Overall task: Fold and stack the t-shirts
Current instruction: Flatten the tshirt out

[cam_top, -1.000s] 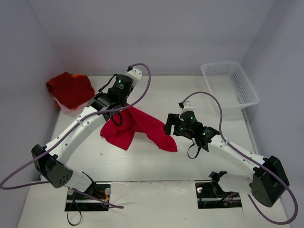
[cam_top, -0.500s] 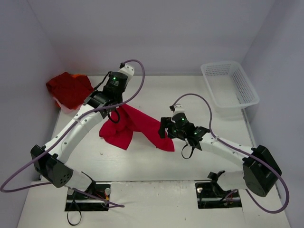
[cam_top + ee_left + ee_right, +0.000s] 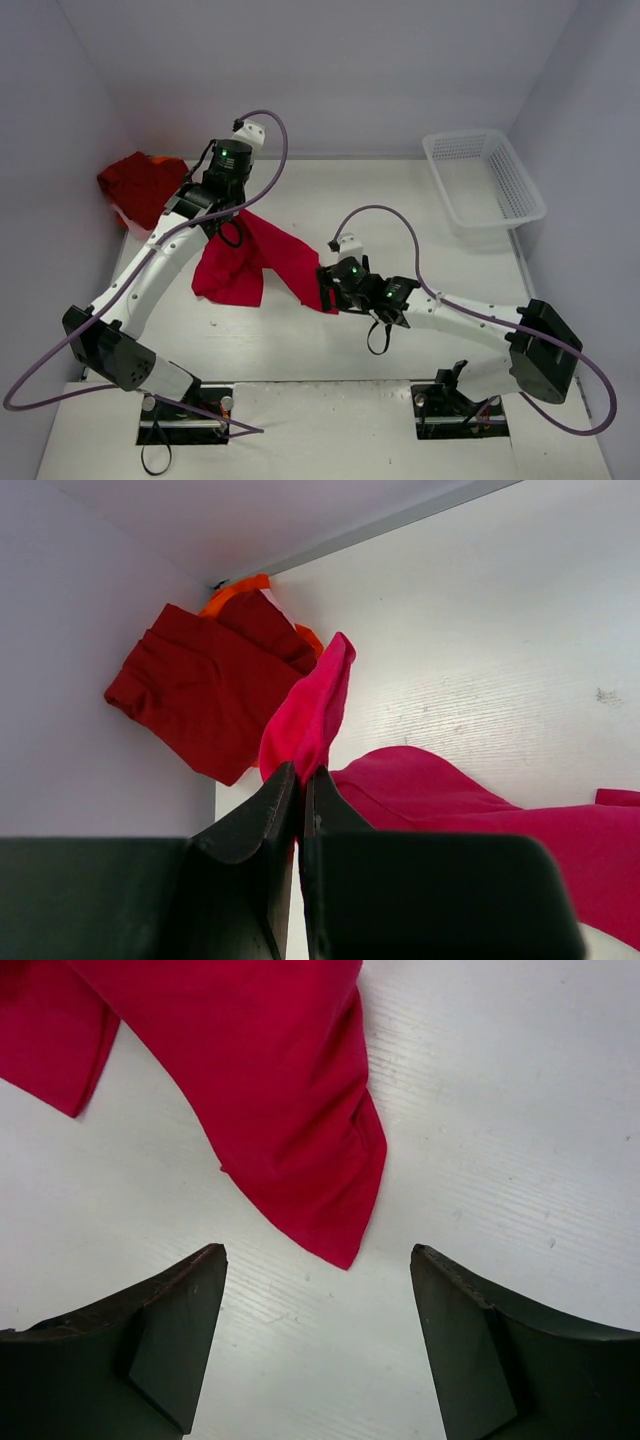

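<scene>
Top external view: your bright red shirt (image 3: 272, 258) lies rumpled on the table (image 3: 420, 215), well to the left of the white basket (image 3: 522, 188), which sits at the far right corner. Your left gripper (image 3: 229, 208) is clamped tight on a pinch of the shirt at the end farthest from the basket. In the left wrist view the jaws are pressed together, with a fold of cloth standing up from between them and the rest trailing across the table.

Your right gripper (image 3: 316, 1251) is spread wide and holds nothing. It sits low at the shirt corner nearest the basket. In the right wrist view that pointed corner lies flat on the table between the jaws, touching neither.

Farther still from the basket, against the left wall (image 3: 50, 150), sits a pile of darker red shirts (image 3: 145, 188) with a bit of orange cloth (image 3: 236, 587) showing under its far edge. The pile lies apart from the bright shirt.

From above, the left wrist and a dark loop of cable (image 3: 232, 236) cover the pinched spot. A purple cable (image 3: 283, 150) arcs over the shirt's far end, and the right gripper covers the tip of the corner nearest the basket.
</scene>
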Robot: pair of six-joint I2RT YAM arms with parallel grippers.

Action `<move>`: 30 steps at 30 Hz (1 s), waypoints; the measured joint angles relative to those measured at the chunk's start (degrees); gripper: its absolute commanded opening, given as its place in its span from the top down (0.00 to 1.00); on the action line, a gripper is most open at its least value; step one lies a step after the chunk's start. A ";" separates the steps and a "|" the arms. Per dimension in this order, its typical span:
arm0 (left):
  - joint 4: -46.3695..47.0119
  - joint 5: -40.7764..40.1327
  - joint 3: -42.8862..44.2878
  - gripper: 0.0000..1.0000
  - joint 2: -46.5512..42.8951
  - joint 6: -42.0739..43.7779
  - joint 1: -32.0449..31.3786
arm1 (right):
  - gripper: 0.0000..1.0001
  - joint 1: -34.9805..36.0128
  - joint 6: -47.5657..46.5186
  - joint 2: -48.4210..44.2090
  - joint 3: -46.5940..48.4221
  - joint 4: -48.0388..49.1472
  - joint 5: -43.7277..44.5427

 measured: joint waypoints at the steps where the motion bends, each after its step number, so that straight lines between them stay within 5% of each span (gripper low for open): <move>1: 0.00 0.22 0.00 1.00 0.07 -0.02 0.20 | 0.30 0.33 0.20 0.33 0.00 -0.17 0.48; 13: 1.01 1.25 -0.90 1.00 -0.11 -1.03 1.64 | 0.39 3.04 0.13 12.55 1.70 -0.15 3.65; 30: 2.12 2.51 -3.04 1.00 -0.68 -1.49 2.75 | 0.44 3.04 -0.98 16.72 2.25 2.78 3.63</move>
